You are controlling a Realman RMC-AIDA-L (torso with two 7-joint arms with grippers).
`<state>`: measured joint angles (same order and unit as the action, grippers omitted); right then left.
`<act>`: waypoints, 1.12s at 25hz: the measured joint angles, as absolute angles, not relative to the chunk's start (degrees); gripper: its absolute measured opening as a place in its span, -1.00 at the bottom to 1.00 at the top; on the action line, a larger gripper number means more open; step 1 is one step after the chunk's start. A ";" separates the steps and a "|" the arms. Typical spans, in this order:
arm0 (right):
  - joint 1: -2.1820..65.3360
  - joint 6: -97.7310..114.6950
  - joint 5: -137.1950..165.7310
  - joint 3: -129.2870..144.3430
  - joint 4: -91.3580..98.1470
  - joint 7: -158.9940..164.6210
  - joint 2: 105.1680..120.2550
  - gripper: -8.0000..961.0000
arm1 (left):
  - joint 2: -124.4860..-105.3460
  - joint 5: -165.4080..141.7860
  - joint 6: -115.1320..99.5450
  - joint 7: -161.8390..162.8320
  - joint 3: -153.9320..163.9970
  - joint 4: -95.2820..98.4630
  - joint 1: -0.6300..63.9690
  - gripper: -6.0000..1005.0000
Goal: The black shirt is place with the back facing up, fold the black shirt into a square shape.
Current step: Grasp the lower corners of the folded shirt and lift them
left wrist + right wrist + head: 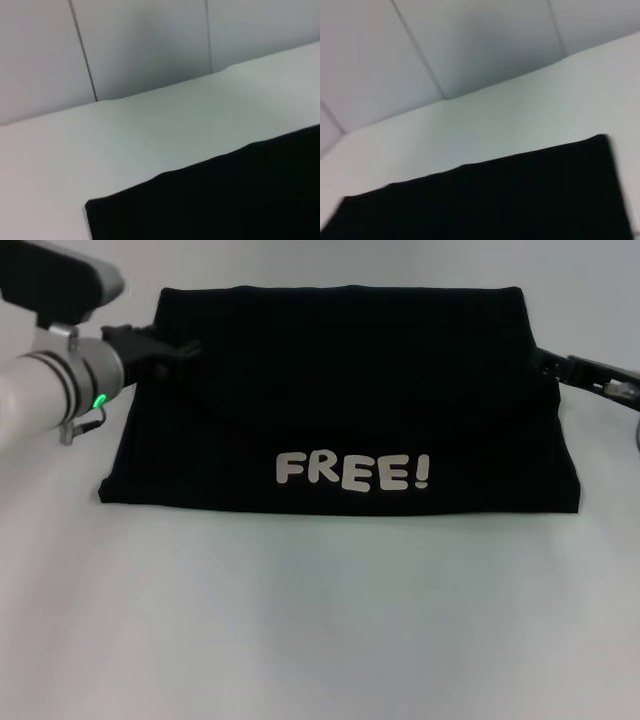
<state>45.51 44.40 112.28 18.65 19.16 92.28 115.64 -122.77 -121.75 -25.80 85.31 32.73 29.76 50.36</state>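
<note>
Shirt: the black shirt [340,400] lies on the white counter [320,620], folded into a wide band, "FREE!" print [352,471] uppermost.
Done: a lengthwise fold is judged complete.
Left: side folds toward a square are judged outstanding.
Left gripper [160,348]: at the far-left edge; grip cannot be told.
Right gripper [585,372]: at the right edge; grip cannot be told.

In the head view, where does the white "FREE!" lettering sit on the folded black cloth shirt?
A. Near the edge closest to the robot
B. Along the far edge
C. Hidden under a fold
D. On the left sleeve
A: the white "FREE!" lettering lies face up just above the near edge of the folded black cloth shirt.
</note>
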 joint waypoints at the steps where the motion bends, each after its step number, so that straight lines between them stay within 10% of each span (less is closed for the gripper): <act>1: 45.51 44.40 112.28 18.65 19.16 92.28 115.64 0.37 | -122.86 -121.81 -26.98 88.24 34.42 31.39 48.92 0.20; 15: 34.11 70.49 112.33 25.19 24.14 97.51 112.23 0.37 | -122.45 -122.92 -55.97 108.80 35.58 47.53 32.18 0.19; 28: 33.63 69.65 112.31 29.89 25.76 101.39 112.34 0.38 | -122.70 -129.19 -47.69 111.79 34.53 41.44 31.68 0.18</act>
